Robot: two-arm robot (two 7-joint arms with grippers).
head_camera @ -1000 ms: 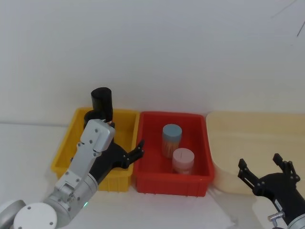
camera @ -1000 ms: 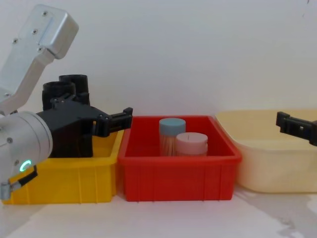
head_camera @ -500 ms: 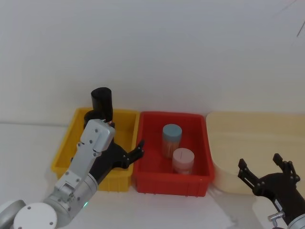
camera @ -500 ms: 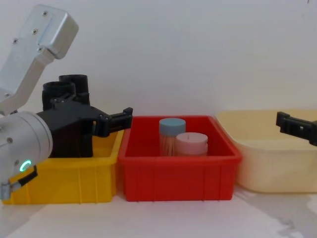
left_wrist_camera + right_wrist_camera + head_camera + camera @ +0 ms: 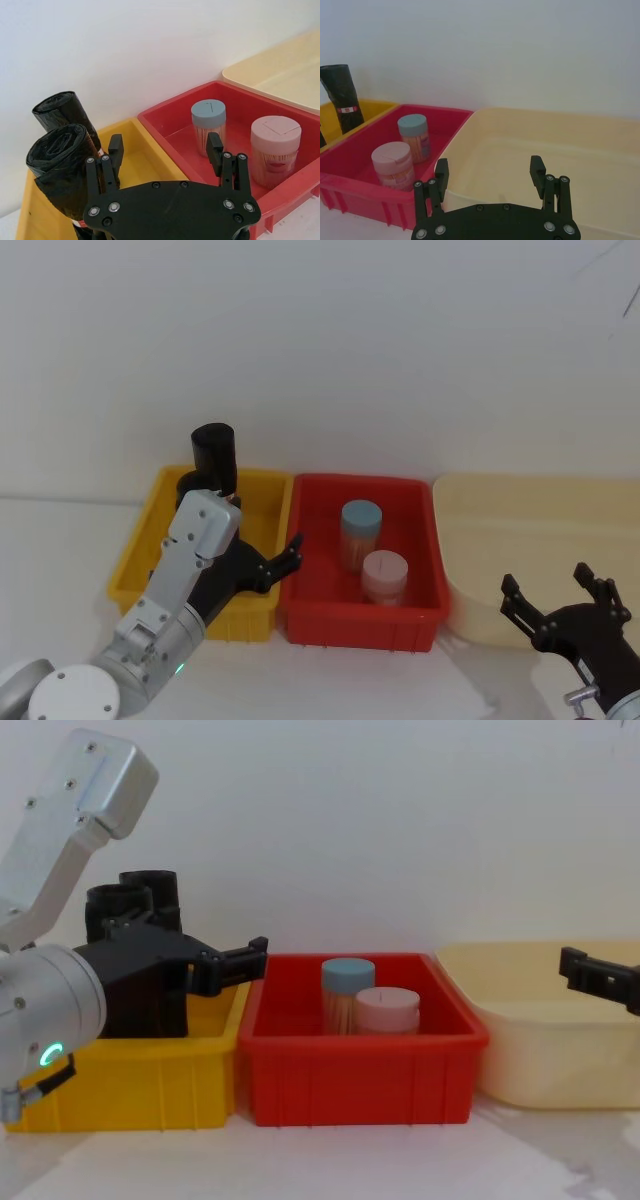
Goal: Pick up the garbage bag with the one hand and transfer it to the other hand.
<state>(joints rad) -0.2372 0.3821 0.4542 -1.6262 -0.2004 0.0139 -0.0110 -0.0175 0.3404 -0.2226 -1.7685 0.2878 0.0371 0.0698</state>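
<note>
Garbage bag [image 5: 62,167] is stood upright in the yellow bin [image 5: 140,160], at nine o'clock of the red bin [image 5: 360,625], so its side is offered for grasping. The left end effector [image 5: 165,150] is held spread open just beside it, not around it. The right end effector [image 5: 550,582], likewise open, is parked at four o'clock, presumably for the handover.

A plain white matte wall [image 5: 380,350] stands straight behind the work area, evenly and softly lit. A few thin dark lines [image 5: 600,262] cross its upper right corner. Below it, a flat white tabletop [image 5: 60,540] runs back to meet the wall, slightly greyer in tone.
</note>
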